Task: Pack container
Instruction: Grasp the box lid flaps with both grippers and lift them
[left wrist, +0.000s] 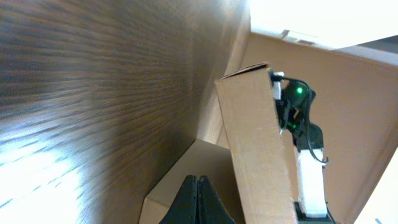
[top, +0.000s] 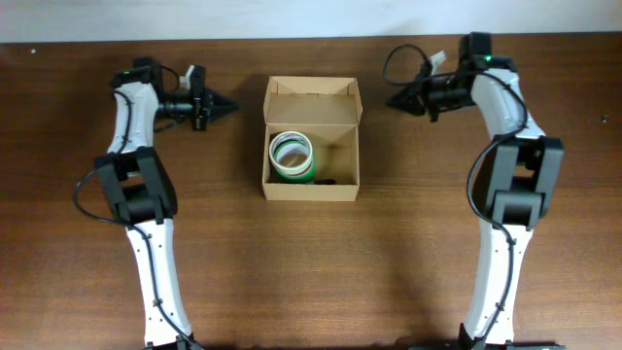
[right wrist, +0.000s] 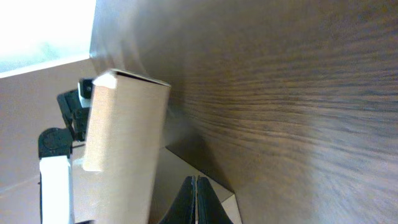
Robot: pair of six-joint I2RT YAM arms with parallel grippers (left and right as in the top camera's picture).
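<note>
The tan cardboard container (top: pixel 348 185) stands open at the table's middle, its flap lid (top: pixel 313 88) folded back at the far side. Inside lie a white and green tape roll (top: pixel 293 156) and a small dark thing (top: pixel 327 182) near the front wall. My left gripper (top: pixel 233 104) is shut and empty, just left of the lid, pointing at it. My right gripper (top: pixel 391 99) is shut and empty, just right of the lid. The left wrist view shows its shut jaws (left wrist: pixel 196 180) before the container (left wrist: pixel 255 143). The right wrist view shows its shut jaws (right wrist: pixel 194 182) before the container (right wrist: pixel 124 137).
The brown wooden table (top: pixel 311 282) stretches around the box. Both arm bases stand at the near edge. A pale wall runs along the table's far edge.
</note>
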